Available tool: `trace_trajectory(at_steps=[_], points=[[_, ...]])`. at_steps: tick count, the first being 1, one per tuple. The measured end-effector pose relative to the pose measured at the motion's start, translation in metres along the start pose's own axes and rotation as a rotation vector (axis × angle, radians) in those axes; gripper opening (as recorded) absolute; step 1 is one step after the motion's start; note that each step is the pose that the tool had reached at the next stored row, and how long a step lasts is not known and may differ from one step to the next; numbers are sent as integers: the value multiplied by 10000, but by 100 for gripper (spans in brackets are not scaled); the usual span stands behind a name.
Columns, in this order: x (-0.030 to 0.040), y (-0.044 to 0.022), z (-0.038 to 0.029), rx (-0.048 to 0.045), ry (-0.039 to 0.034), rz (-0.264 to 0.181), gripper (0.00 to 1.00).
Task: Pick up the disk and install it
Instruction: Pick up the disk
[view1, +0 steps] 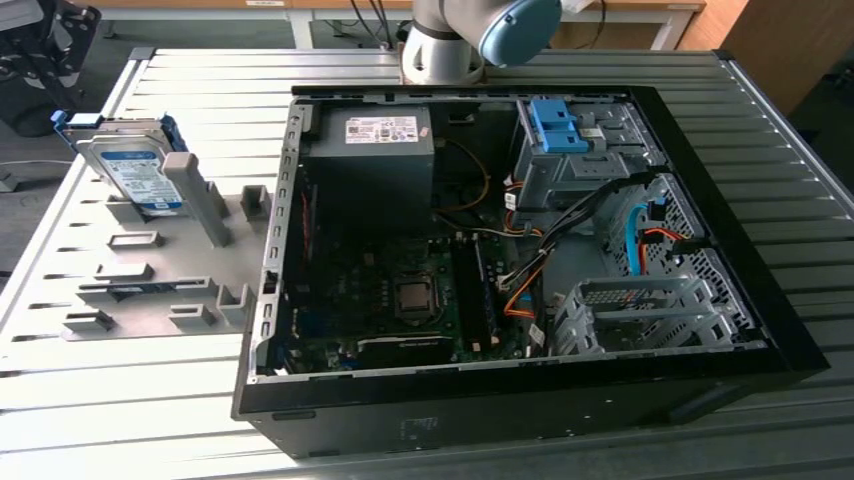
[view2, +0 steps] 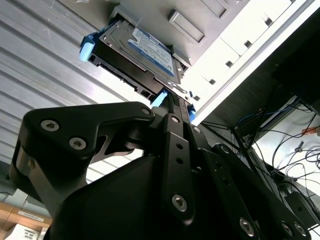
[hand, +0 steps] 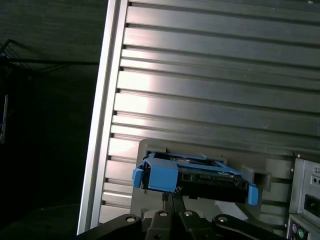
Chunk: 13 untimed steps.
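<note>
The disk, a silver drive with a white-and-blue label and blue rails, stands on edge in a grey holder at the exterior view's left, outside the computer case. In the second wrist view the disk shows its label side, and my gripper points at its lower blue rail. In the first wrist view the disk is seen end-on just beyond my gripper. The fingers look closed together with nothing between them, and I see no contact with the disk.
An open black computer case lies flat on the slatted metal table. A blue bracket sits on the drive cage at the back, and orange and blue cables run nearby. The arm's base stands behind the case.
</note>
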<state>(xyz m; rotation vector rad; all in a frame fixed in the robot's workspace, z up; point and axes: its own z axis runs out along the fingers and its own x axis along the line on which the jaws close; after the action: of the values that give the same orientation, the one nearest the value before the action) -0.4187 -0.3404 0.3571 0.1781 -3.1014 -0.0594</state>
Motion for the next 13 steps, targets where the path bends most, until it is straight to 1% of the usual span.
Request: trace_trajectory(at_steps=[13], points=[[0,0,0,23,29,-715,11]])
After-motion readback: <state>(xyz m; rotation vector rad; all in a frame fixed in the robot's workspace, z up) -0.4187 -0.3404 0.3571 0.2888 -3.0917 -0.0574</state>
